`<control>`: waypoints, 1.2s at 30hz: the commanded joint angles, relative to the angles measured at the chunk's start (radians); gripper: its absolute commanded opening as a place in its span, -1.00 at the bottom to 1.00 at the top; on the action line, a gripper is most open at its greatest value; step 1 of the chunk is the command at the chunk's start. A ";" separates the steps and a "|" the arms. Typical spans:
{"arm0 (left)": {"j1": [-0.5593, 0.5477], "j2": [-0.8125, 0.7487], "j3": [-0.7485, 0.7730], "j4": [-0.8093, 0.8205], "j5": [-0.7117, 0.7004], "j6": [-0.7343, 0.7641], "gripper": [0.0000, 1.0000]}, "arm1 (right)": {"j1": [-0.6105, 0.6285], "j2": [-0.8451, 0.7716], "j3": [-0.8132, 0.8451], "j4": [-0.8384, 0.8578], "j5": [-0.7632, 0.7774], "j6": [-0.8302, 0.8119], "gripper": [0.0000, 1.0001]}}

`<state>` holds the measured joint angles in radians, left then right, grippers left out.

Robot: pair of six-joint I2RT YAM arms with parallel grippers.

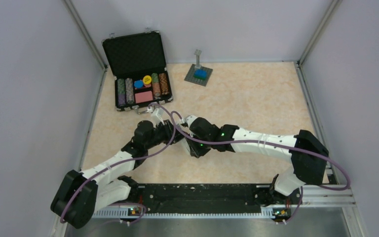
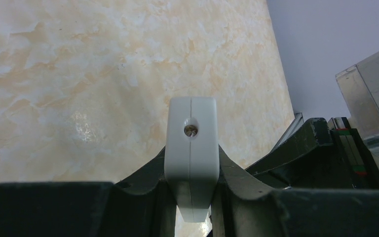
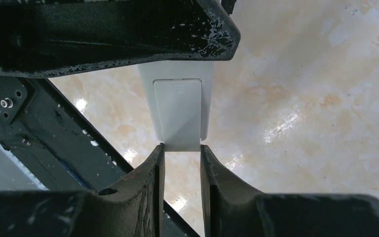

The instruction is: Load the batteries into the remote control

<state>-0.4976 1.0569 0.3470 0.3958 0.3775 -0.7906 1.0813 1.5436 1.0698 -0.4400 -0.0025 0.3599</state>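
Plastic bar of slim white rectangular remote control (image 2: 191,113): likely light, stiff, slick; pinched in left hand (image 2: 191,150); right hand (image 3: 181,150) narrowed at its end, grip unclear.

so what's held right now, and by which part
The remote control, clamped across its body by the left fingers, LED end out. The right fingers meet its cover end; grip unclear.
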 commanded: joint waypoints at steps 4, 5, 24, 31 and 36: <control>-0.009 0.005 0.040 0.051 0.024 -0.013 -1.00 | -0.007 0.019 0.069 0.046 0.033 0.008 -0.63; -0.010 0.005 0.040 0.051 0.024 -0.014 -1.00 | -0.006 0.021 0.072 0.047 0.034 0.009 -0.63; -0.011 0.009 0.072 0.003 0.005 -0.050 -1.00 | -0.006 0.034 0.088 0.031 0.033 0.007 -0.35; -0.010 0.020 0.093 -0.029 -0.014 -0.053 -1.00 | -0.007 0.027 0.102 0.010 0.038 0.006 -0.15; -0.007 0.024 0.104 -0.053 -0.039 -0.053 -1.00 | -0.007 0.016 0.105 -0.004 0.046 0.012 -0.06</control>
<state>-0.5014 1.0782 0.4015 0.3195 0.3534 -0.8345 1.0813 1.5738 1.1297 -0.4549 0.0254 0.3637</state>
